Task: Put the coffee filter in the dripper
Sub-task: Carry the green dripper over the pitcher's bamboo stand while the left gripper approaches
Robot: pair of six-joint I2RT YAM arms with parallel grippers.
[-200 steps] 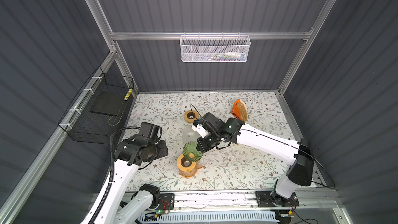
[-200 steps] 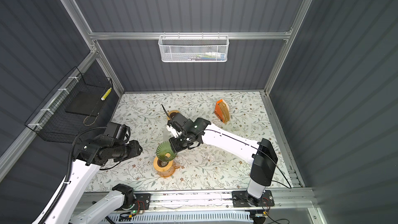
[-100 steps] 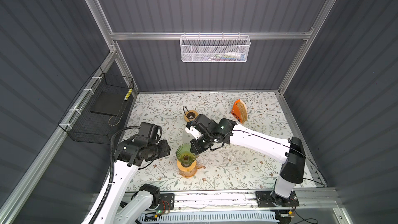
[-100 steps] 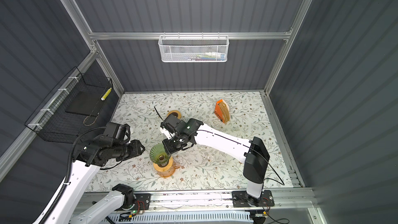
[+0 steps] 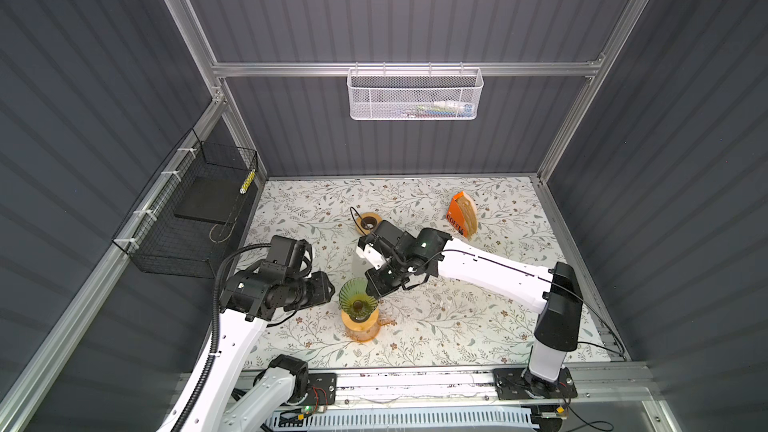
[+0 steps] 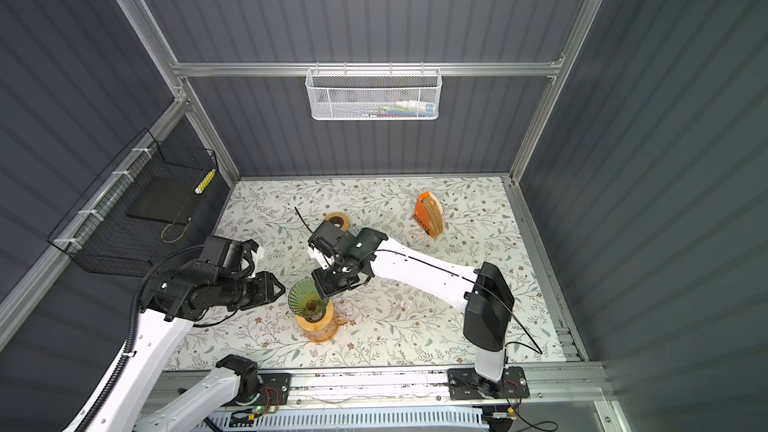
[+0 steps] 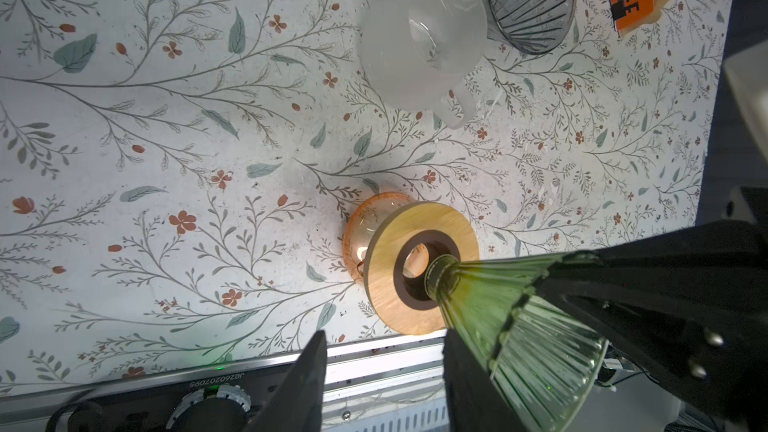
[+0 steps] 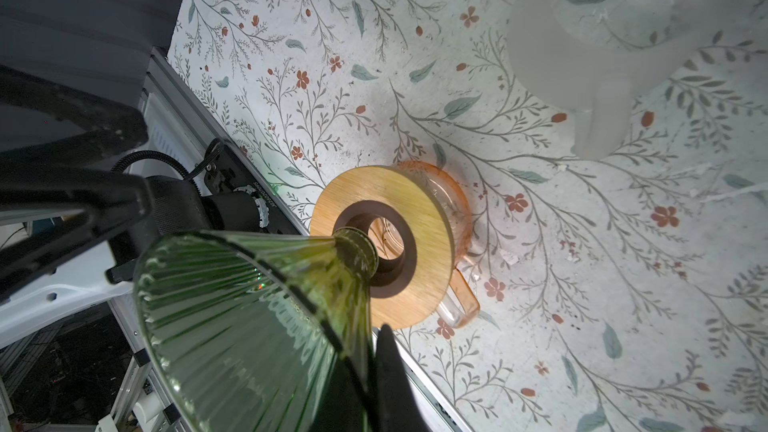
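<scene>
Right now the right gripper [image 5: 371, 292] is pinched tight on the rim of the green ribbed glass dripper [image 5: 355, 300]. The dripper leans over, and its thin end is at the hole of the round wooden ring [image 7: 386, 243] on top of the orange glass jug [image 5: 360, 329]. Just beside it, the left gripper [image 5: 330, 290] has its two fingers apart with nothing between them. The tan paper coffee filters [image 5: 471, 218] stand in the orange cardboard holder [image 5: 454, 218], far back on the flowery table [image 5: 457, 326], well apart from the dripper.
</scene>
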